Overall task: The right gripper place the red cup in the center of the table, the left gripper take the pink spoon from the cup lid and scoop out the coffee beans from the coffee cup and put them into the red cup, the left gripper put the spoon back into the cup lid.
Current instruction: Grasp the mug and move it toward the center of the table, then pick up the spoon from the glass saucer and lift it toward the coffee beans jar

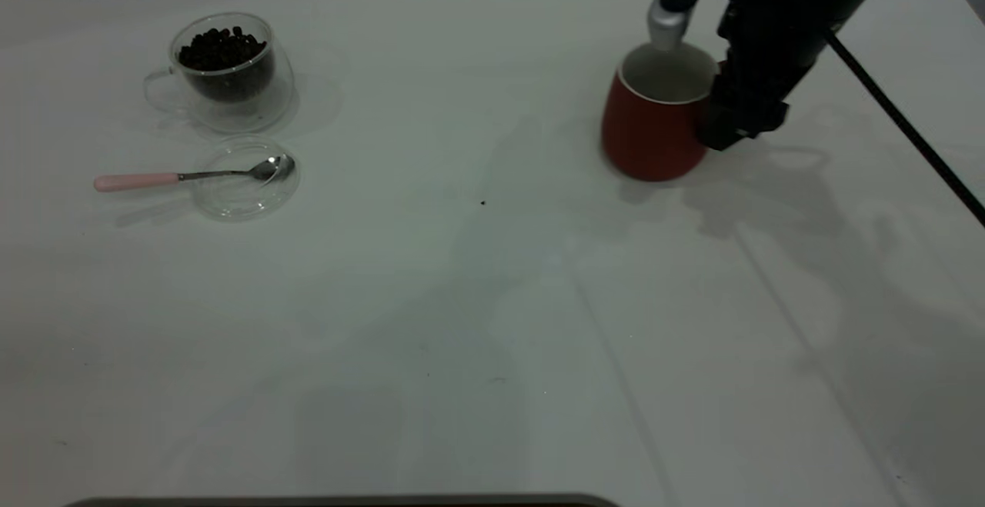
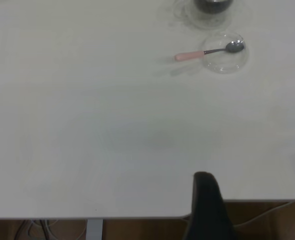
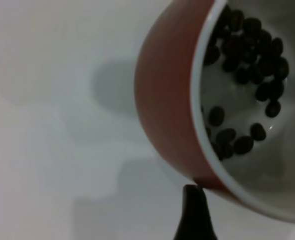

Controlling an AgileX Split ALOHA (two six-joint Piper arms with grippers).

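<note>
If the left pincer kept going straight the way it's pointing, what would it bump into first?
Probably the bare table first, though depth is hard to judge. The left pincer sits at the table's edge, angled down across it. Farther along that line lie the cup lid and the pink spoon.

Cups: 2 – red cup (image 1: pixel 652 134), coffee cup (image 1: pixel 231 70) | lids: 1 – cup lid (image 1: pixel 245 178) | spoons: 1 – pink spoon (image 1: pixel 192 177) | bean heaps: 1 – coffee beans (image 1: pixel 222 48) | loose beans in red cup: about twenty

Dark-red cup (image 1: pixel 650 134) (white inside), pink-handled spoon (image 1: pixel 192 176), plain white table (image 1: pixel 462 322).
</note>
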